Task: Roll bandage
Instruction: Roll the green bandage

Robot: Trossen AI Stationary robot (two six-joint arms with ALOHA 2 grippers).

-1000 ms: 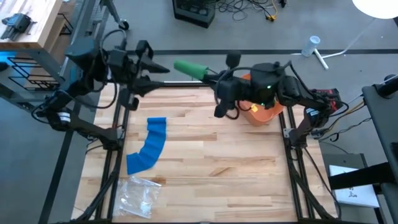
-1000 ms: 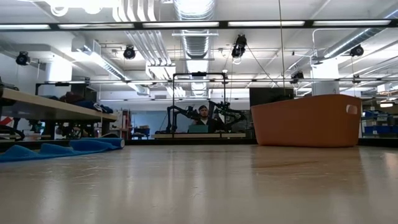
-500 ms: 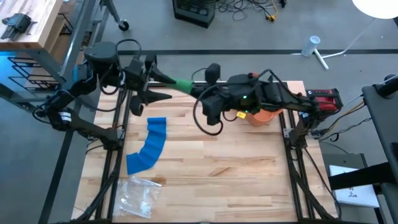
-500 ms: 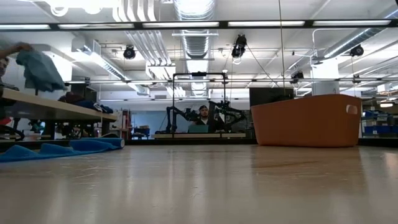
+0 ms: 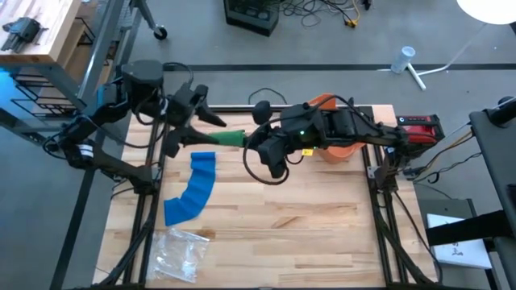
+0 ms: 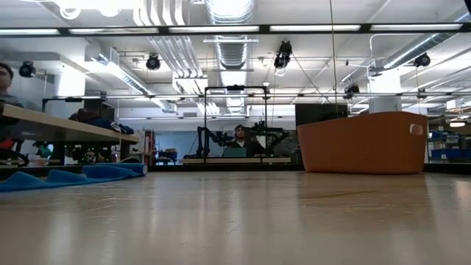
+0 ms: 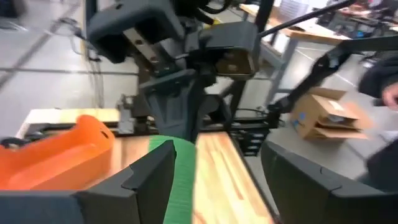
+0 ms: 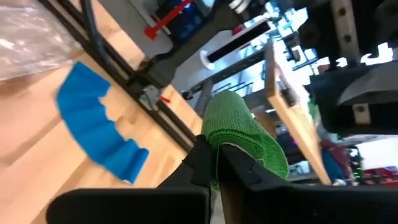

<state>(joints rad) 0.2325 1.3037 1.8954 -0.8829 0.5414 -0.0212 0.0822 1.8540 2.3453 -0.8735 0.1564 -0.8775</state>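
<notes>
A green bandage [image 5: 230, 137] hangs above the table's far left part, with my right gripper [image 5: 246, 138] shut on it. It sticks out toward my left gripper [image 5: 193, 133], which is open. In the left wrist view the green bandage [image 7: 177, 180] lies between the left gripper's [image 7: 214, 171] two fingers, close to one of them. Whether it touches that finger, I cannot tell. A blue bandage [image 5: 193, 189] lies flat in a curve on the table, below and nearer than both grippers. It also shows in the right wrist view [image 8: 93, 130] and the low view [image 6: 66, 177]. My right gripper pinches one end of the green bandage [image 8: 217, 146] between its two shut fingers, where the cloth is folded over in several layers. The fingers come from the table's right, slanting slightly down. The rest of the bandage [image 8: 249, 134] sticks out past the fingertips, clear of the table.
An orange bin [image 5: 339, 149] stands at the far right, under the right arm. A crumpled clear plastic bag [image 5: 181, 250] lies near the front left corner. Black frame rails [image 5: 145, 217] run along both sides of the table.
My right gripper has carried the green bandage from the far edge toward the table's left and near side, sinking a little, up to my left gripper. My left gripper has tipped downward and turned toward the bandage. The blue bandage has stayed put.
</notes>
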